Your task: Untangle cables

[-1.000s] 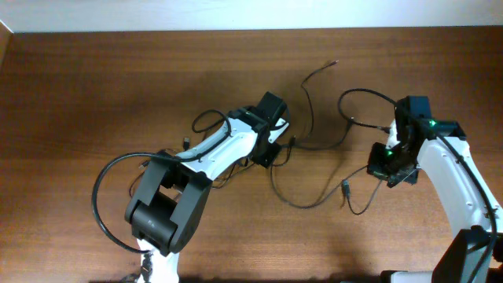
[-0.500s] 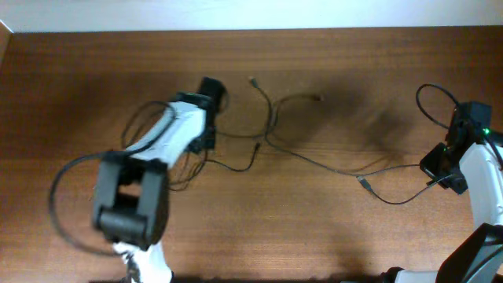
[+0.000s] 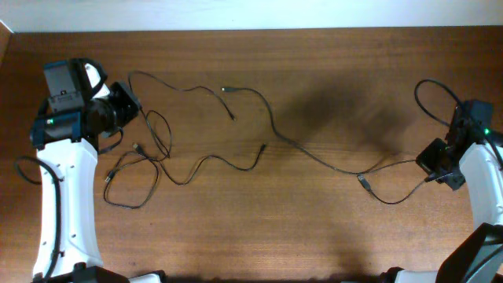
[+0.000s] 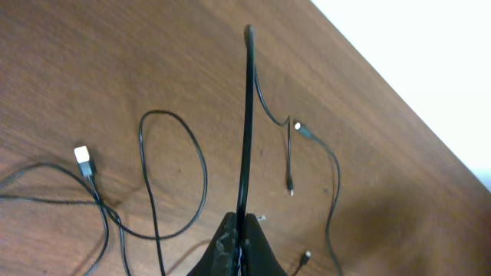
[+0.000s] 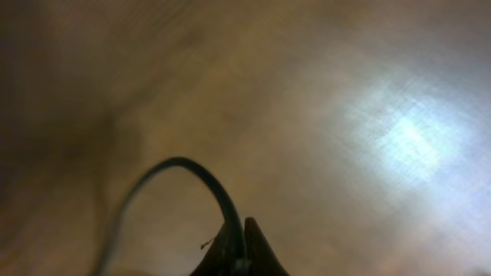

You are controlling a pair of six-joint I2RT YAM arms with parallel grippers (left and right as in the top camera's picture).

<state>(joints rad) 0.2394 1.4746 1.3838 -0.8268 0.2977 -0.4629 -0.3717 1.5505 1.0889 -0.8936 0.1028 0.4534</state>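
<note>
The table [image 3: 314, 236] is showing the cables [image 3: 314, 153] drawn out across most of its width rather than bunched, so the untangling is looking well along, in my judgement. The left arm [image 3: 67, 196] and right arm [image 3: 483, 185] are standing at opposite sides. One long strand is running from near the table's middle across to the right hand [image 3: 436, 161], lying nearly free of crossings over its middle. What is remaining is sitting just beside the left hand, toward its arm's base: several loose loops are overlapping there, and a shorter strand is trailing from them toward the right hand's side. The left hand is pinching fully closed on a cable, which is rising straight out ahead of its fingertips in the left wrist view. The right hand is likewise clamped closed on a cable that is arcing up out of its tips. A white plug [image 4: 84, 159] is lying beside the left hand, toward its arm's base. Compared with a second ago, both hands are sitting much further apart. The left one was near the table's middle over a tight cluster, and that cluster is now spread open.
</note>
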